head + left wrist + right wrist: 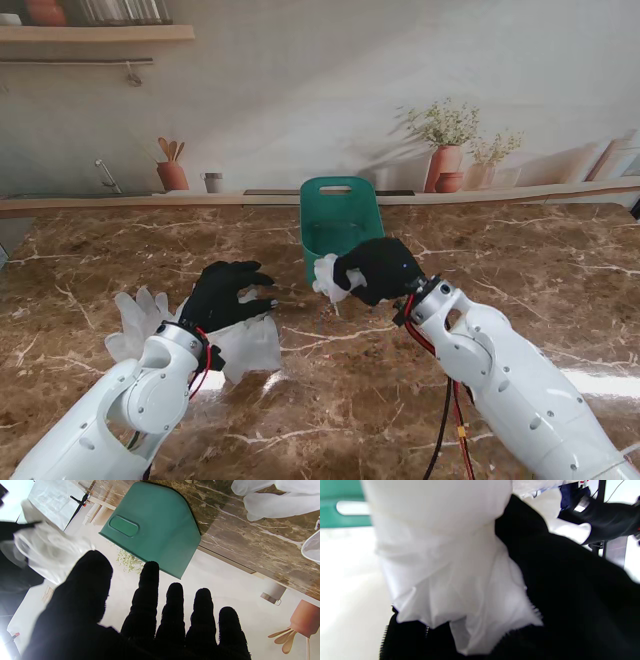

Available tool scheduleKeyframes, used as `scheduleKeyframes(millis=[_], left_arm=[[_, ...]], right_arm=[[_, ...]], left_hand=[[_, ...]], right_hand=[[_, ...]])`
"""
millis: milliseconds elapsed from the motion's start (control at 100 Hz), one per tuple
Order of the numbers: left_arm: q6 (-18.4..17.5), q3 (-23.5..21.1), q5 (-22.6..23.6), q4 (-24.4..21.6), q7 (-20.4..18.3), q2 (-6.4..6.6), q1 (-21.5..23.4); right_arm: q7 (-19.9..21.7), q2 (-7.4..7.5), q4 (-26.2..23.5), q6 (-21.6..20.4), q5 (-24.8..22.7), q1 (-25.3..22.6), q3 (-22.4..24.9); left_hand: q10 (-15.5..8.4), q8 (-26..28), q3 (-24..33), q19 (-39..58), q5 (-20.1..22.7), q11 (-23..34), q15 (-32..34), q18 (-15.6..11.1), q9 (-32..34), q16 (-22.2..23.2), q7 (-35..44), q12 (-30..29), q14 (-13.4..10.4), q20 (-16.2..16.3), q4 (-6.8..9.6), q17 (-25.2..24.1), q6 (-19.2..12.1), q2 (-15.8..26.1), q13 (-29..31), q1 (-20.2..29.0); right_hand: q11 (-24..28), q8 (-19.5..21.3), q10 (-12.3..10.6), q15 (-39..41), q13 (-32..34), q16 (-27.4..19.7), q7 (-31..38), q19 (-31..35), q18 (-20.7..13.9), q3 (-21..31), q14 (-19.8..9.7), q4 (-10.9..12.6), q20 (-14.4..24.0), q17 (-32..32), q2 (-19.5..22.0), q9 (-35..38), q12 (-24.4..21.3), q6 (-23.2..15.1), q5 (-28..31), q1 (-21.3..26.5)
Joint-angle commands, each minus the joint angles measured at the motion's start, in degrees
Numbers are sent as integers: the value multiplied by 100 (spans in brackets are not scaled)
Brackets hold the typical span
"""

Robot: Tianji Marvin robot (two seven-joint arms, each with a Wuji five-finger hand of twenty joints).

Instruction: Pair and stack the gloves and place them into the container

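Stand view | container seemingly empty | right hand fingers grasping glove | left hand released

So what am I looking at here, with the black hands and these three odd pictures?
It is a robot with two white arms, each ending in a five-finger hand under a black cover. The wide picture looks down from a stand above its shoulders. The other two come from cameras on its wrists, so they appear upside down. On the brown marble table stands a green container and lie some white gloves. The right hand is closed on a bunched white glove next to the container. The left hand is spread open over the gloves on the table, holding nothing.
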Motion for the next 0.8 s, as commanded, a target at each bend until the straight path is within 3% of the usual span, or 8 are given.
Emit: scheduleKeyframes(millis=[0,250,450,650,790], left_arm=[[-45,-30,-4,16,-1,-9,-9],[-250,-103,-50,124,-107,12,-97],[-315,-119,-115,218,-175,18,-174],[-288,-98,-125,212,-152,10,-174],[-241,-107,-114,184,-131,7,-140]], right_arm=[[81,-58,48,134,39,281,24],[213,-139,786,505,318,1270,-447],[260,-246,1740,720,610,2168,-1158],[20,-487,3029,783,973,3166,-2224],[-94,-742,3879,755,1373,3651,-2869]], left_hand=[[-89,-23,-168,-151,9,-116,-145,-36,118,-80,-101,-50,-284,53,132,-54,-49,168,1,38],[-93,-29,-199,-166,-5,-123,-151,-48,110,-82,-115,-53,-287,53,136,-55,-38,185,-8,53],[-94,-32,-220,-194,-7,-127,-160,-52,103,-86,-120,-56,-291,47,140,-59,-20,185,-20,76],[-101,-33,-241,-216,-14,-131,-165,-59,96,-91,-124,-58,-302,47,142,-56,-32,193,-21,88],[-101,-31,-251,-226,-5,-129,-169,-66,101,-94,-119,-58,-308,49,144,-56,-41,194,-23,92]], right_hand=[[216,-42,-210,188,345,184,115,243,-125,113,-7,336,-59,100,-26,248,148,6,119,333],[197,-36,-220,153,339,167,108,234,-132,103,-24,342,-58,86,21,239,157,3,110,332],[189,-32,-218,140,338,173,105,228,-139,91,-23,350,-56,78,53,238,165,2,104,333],[171,-14,-243,75,309,166,100,167,-168,65,-41,371,-56,-45,122,191,190,1,68,341],[156,13,-255,-48,255,134,96,94,-185,43,-45,376,-54,-166,156,124,223,-3,-2,316]])
